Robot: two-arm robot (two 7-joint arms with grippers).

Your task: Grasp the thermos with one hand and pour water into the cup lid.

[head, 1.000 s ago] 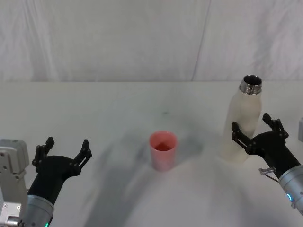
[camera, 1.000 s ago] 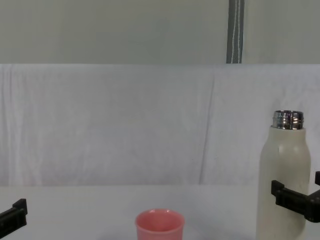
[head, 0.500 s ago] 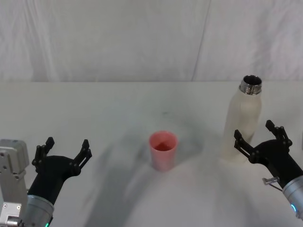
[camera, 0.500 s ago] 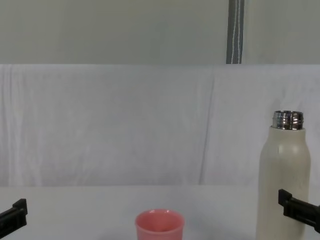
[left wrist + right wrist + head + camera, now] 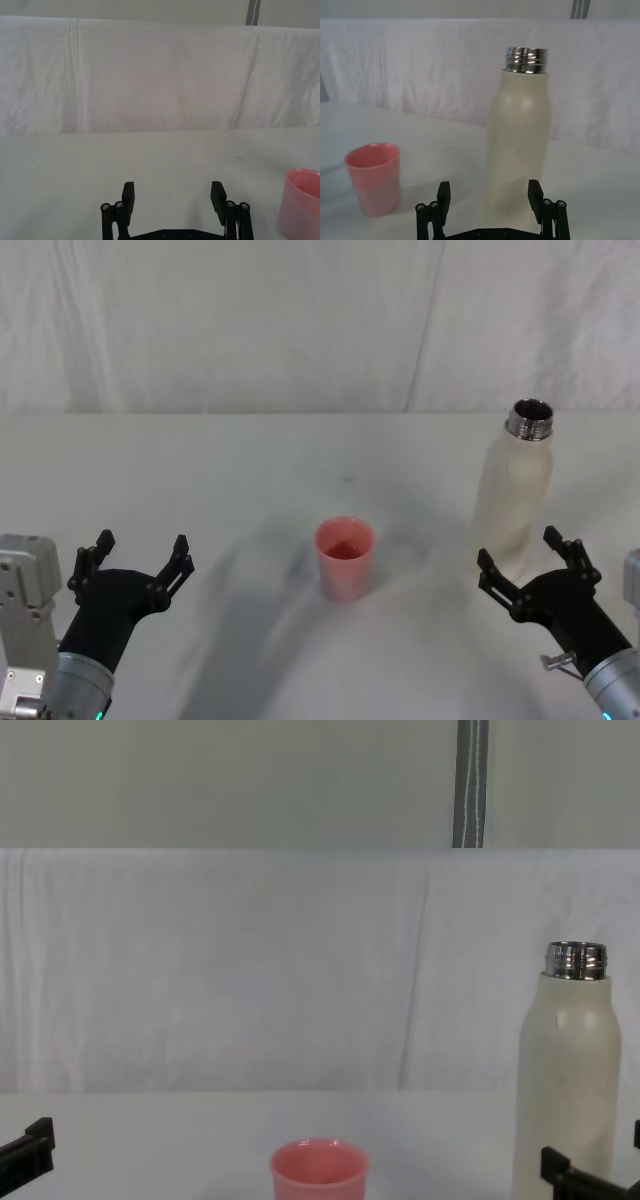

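The cream-white thermos point(image 5: 513, 490) stands upright on the right of the table, its steel neck uncapped; it also shows in the chest view point(image 5: 567, 1080) and the right wrist view point(image 5: 518, 145). The pink cup lid point(image 5: 345, 557) stands upright mid-table, seen too in the chest view point(image 5: 320, 1172), right wrist view point(image 5: 374, 176) and left wrist view point(image 5: 302, 210). My right gripper point(image 5: 527, 560) is open, just in front of the thermos and apart from it, its fingers point(image 5: 443, 196) spread wide. My left gripper point(image 5: 138, 552) rests open at the near left, holding nothing.
A white cloth covers the table point(image 5: 250, 470) and hangs as a backdrop behind it. A grey vertical pole point(image 5: 470, 782) rises behind the backdrop.
My right gripper has drawn back toward me from around the thermos body, staying open. The thermos, cup lid and left arm have not moved.
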